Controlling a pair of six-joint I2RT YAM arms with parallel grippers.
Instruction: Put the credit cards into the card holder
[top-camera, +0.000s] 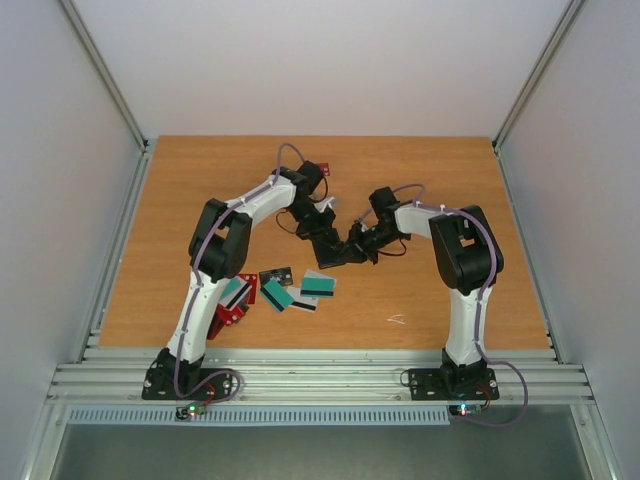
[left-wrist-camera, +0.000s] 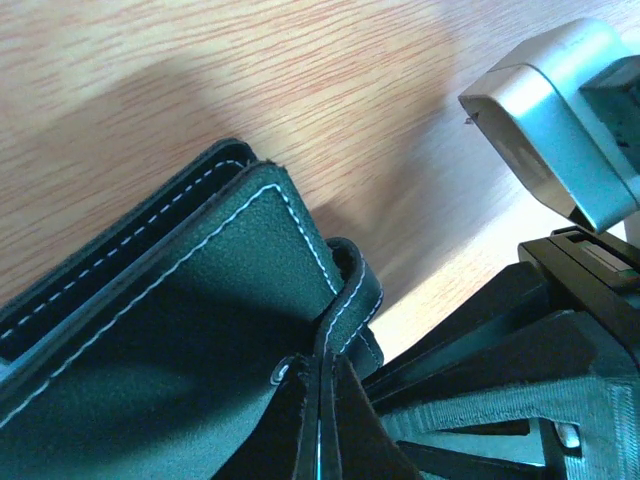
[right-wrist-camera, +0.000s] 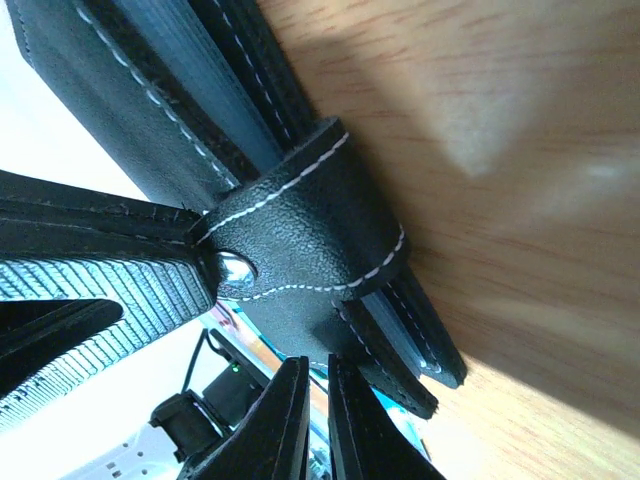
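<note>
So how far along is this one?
Early. No card looks stowed: the cards lie loose on the table. In hand: the left gripper pinches the card holder, and the right gripper, nearly closed, sits at its snap strap. Left: getting every card inside.

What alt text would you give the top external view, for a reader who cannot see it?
Two robot arms reach inward over a wooden table, and the left gripper and right gripper meet at a small black card holder near its middle. Several credit cards, teal, red and black, lie loose beside the left arm.
</note>
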